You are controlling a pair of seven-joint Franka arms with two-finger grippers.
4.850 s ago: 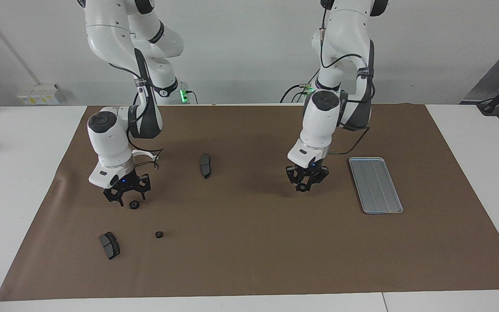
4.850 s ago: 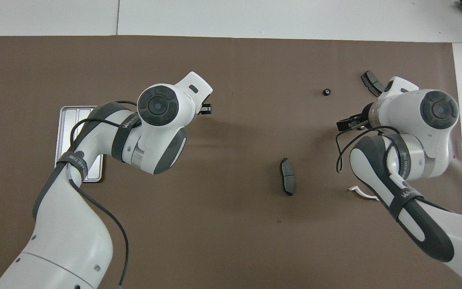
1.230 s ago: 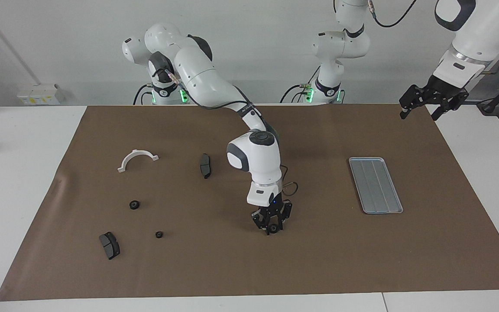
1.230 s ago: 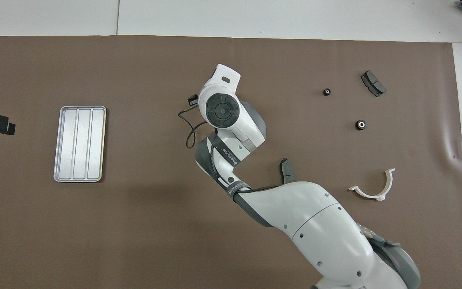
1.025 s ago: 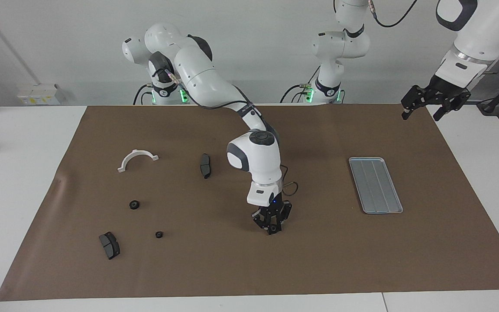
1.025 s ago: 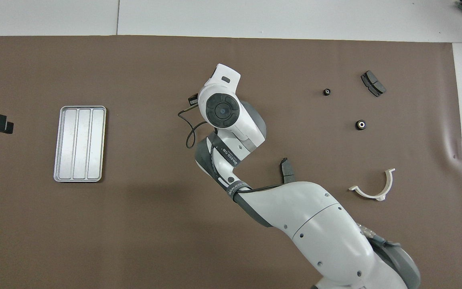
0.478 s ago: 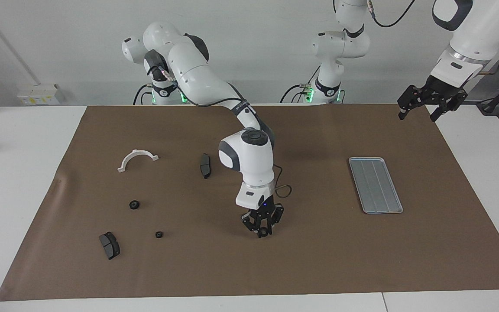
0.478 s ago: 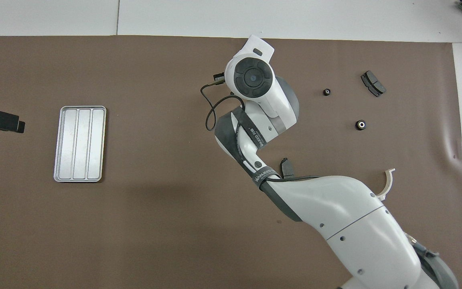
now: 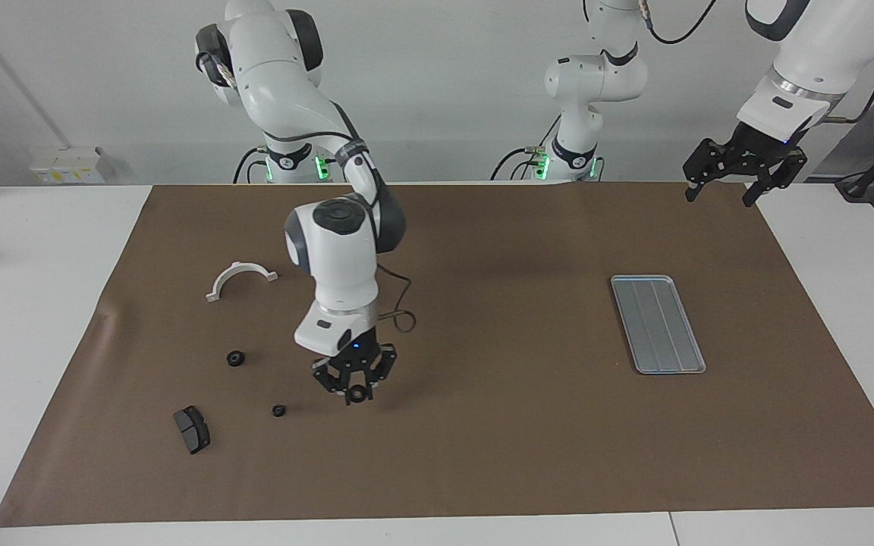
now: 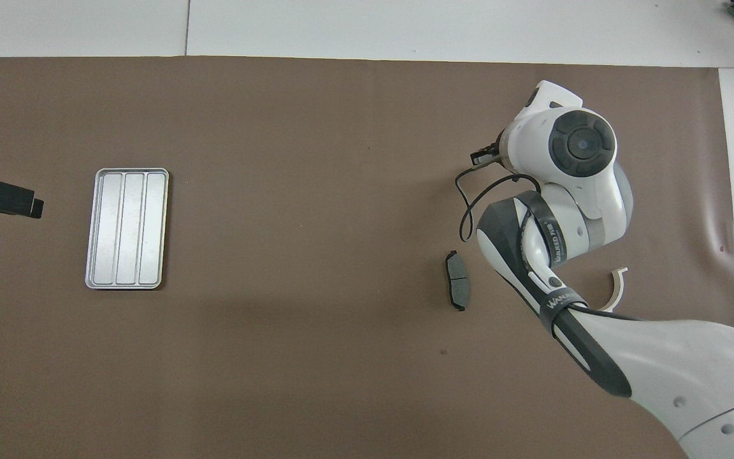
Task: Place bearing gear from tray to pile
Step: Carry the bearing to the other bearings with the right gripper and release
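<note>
Brown mat (image 9: 482,455): right gripper (image 9: 353,388) clamping bearing gear (image 9: 359,394) aloft, tray (image 9: 657,324) at 3 o'clock; left gripper (image 9: 733,171) spread, waiting.

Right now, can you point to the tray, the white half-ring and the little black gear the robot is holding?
tray (image 9: 658,324): facing view, on its ridged floor.
white half-ring (image 9: 240,278): facing view, on the arch's top.
gear (image 9: 357,393): facing view, between the right gripper's fingertips.
</note>
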